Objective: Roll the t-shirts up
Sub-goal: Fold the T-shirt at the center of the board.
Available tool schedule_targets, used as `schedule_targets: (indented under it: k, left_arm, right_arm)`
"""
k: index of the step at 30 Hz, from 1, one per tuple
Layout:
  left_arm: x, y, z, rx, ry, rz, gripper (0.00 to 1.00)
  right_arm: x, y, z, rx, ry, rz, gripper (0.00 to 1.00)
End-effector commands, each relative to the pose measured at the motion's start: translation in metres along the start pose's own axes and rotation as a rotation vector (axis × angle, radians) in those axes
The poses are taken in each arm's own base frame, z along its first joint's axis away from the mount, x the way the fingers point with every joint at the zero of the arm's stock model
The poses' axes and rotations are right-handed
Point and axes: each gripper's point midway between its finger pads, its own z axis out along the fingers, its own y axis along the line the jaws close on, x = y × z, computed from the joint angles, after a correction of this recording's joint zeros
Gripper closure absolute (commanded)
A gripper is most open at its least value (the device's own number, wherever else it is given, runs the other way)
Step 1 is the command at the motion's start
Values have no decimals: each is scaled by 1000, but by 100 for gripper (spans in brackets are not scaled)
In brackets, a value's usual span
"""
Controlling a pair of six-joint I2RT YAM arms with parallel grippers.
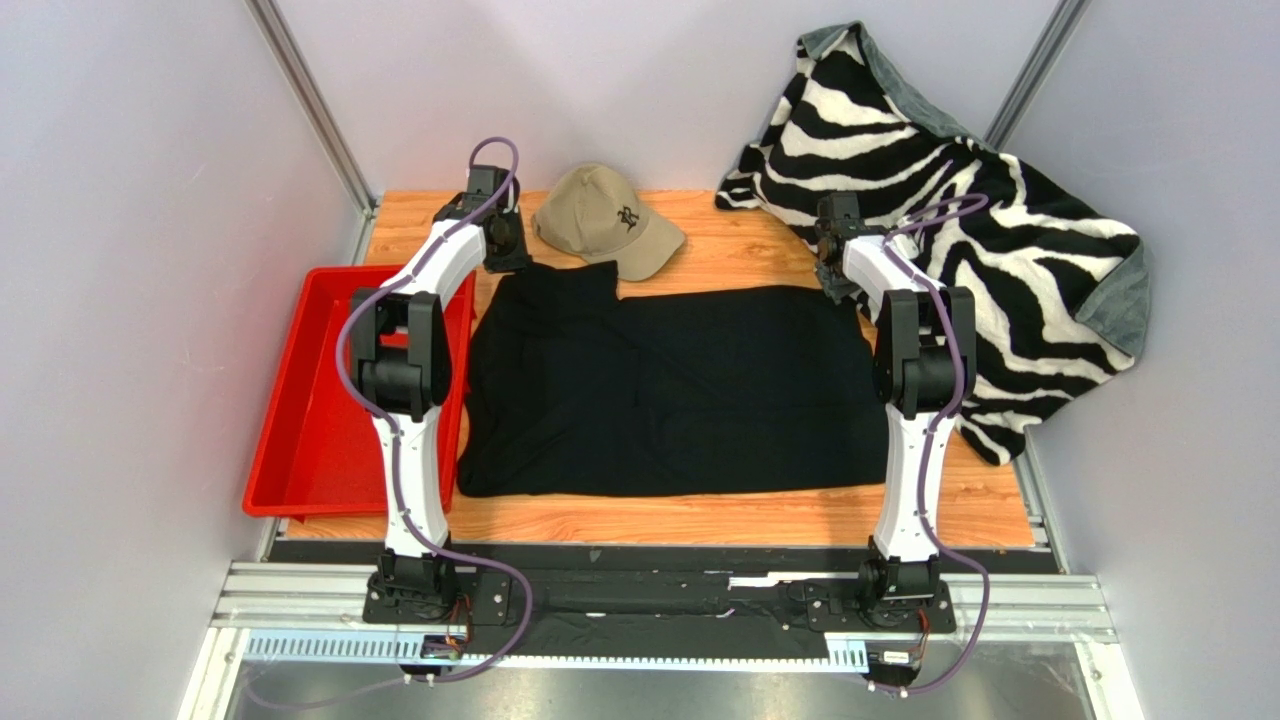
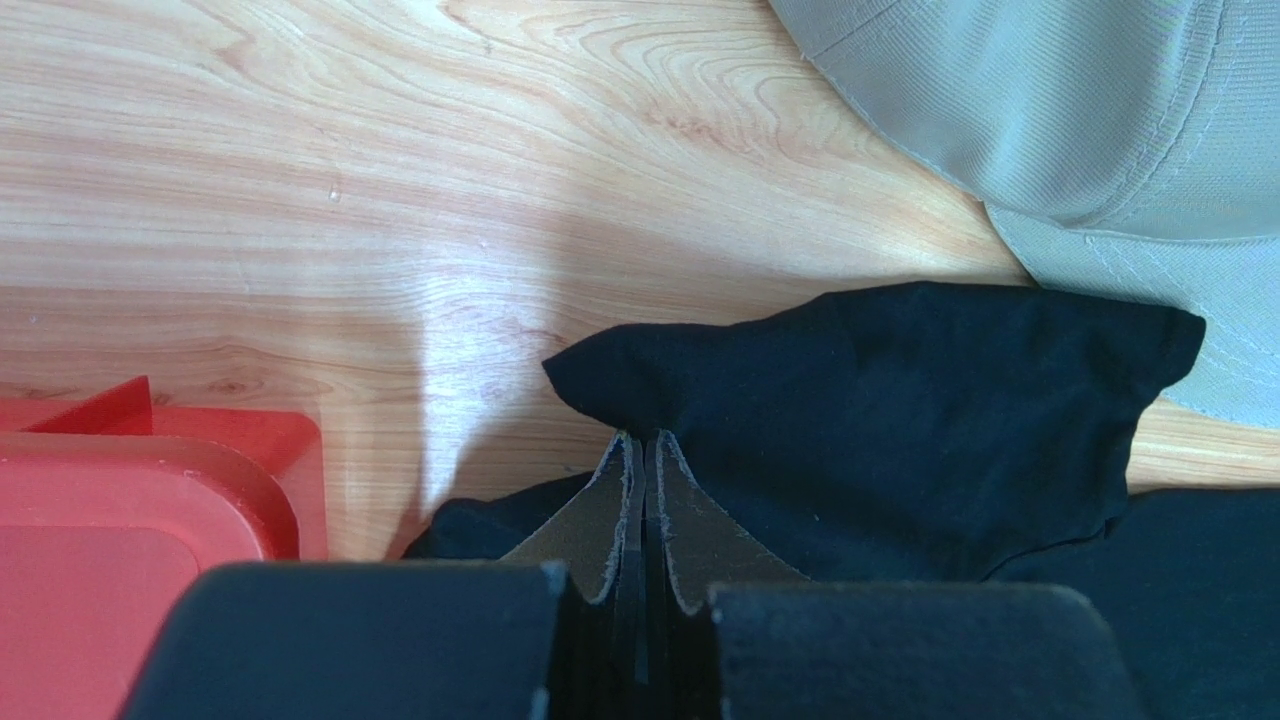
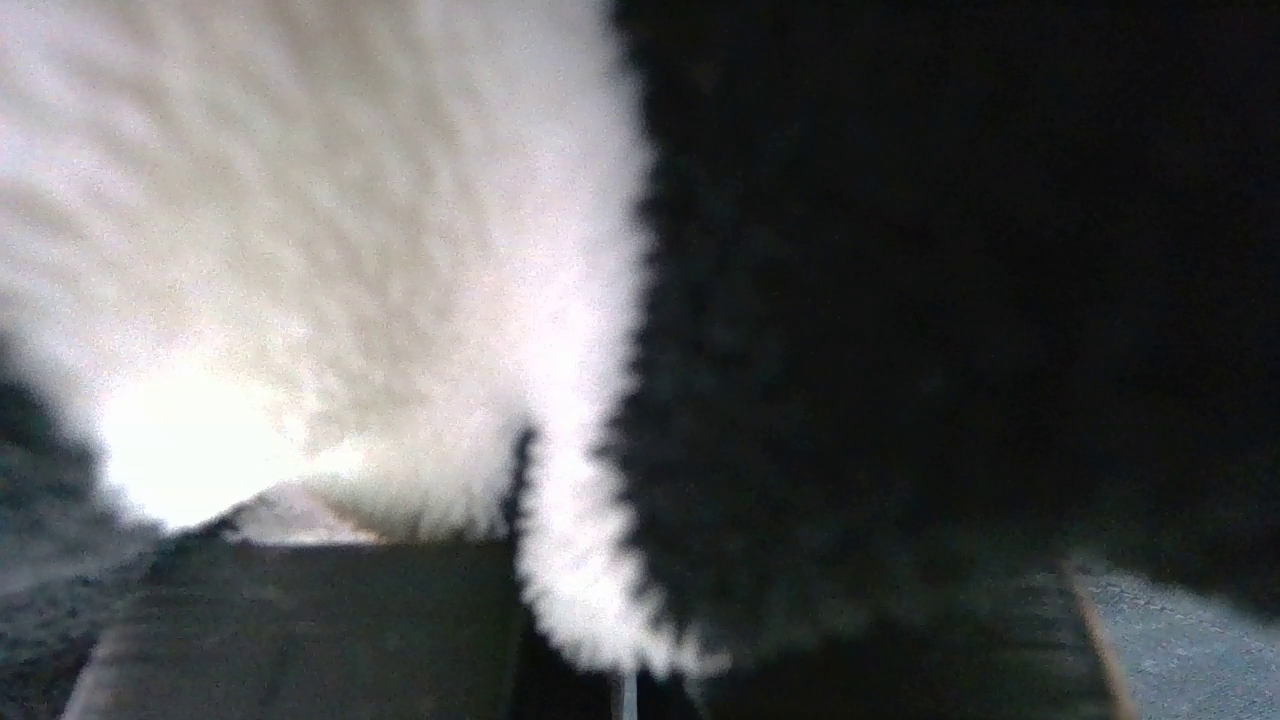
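1. Now, the black t-shirt (image 1: 661, 390) lies spread flat across the wooden table (image 1: 676, 518).
2. Left gripper (image 2: 646, 443) is clamped on its far-left sleeve, beside the tan cap (image 1: 609, 218).
3. Right gripper (image 1: 834, 225) is clenched at the far-right corner, with zebra blanket (image 1: 1022, 255) fur crowding it; its grasp is unclear.

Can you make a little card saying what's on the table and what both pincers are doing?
Shirt: plain black cotton t-shirt, spread flat on the wooden table
Left pincer: shut, pinching the shirt's far left corner
Right pincer: shut, black-and-white zebra-striped fluffy blanket pressed against it
Cap: tan baseball cap, by the shirt's far edge
Tray: red plastic tray, left of the shirt
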Motion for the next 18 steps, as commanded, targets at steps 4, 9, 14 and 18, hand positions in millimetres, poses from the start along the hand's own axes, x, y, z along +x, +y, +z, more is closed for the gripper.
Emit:
schedule_targets:
  k: [4, 9, 14, 18]
  left_arm:
    - [-35, -12, -33, 51, -110, -27, 100]
    - [-41, -16, -52, 77, -151, -54, 100]
    - [-46, -18, -75, 97, -192, -73, 100]
    - [-43, -18, -88, 103, -203, -83, 100]
  right_arm:
    - [-1, -8, -6, 5, 30, 18, 100]
    - [2, -9, -20, -26, 46, 6, 100]
    - [0, -17, -34, -44, 52, 3, 100]
    - [0, -23, -42, -55, 56, -7, 100]
